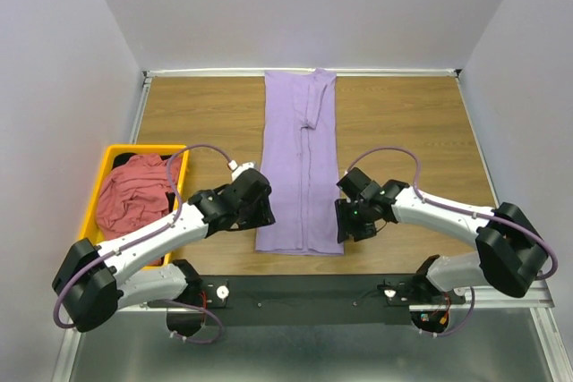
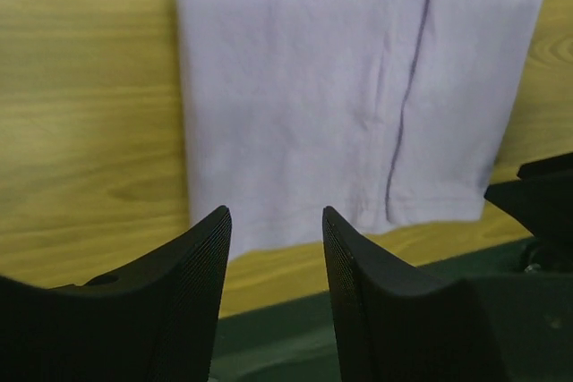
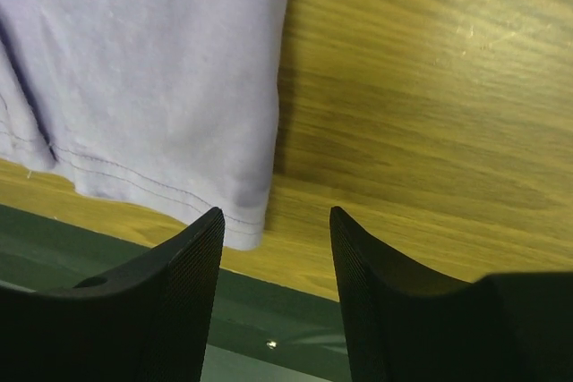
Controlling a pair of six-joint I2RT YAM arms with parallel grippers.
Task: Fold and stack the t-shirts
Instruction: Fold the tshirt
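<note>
A lavender-purple t-shirt (image 1: 300, 167) lies on the wooden table as a long narrow strip running from the far edge to the near edge. Its near hem shows in the left wrist view (image 2: 358, 87) and in the right wrist view (image 3: 134, 69). My left gripper (image 1: 264, 218) hangs by the strip's near left corner, open (image 2: 273, 212), nothing between its fingers. My right gripper (image 1: 345, 221) hangs by the near right corner, also open (image 3: 276, 212) and empty, the hem corner just beyond its left fingertip. A dusty red-pink t-shirt (image 1: 134, 199) lies crumpled in the bin, with a dark cloth (image 1: 122, 160) beside it.
The yellow plastic bin (image 1: 106, 160) stands at the table's left side, next to the left arm. A dark green rail (image 1: 304, 288) runs along the near table edge just below the shirt's hem. White walls close in the table on three sides.
</note>
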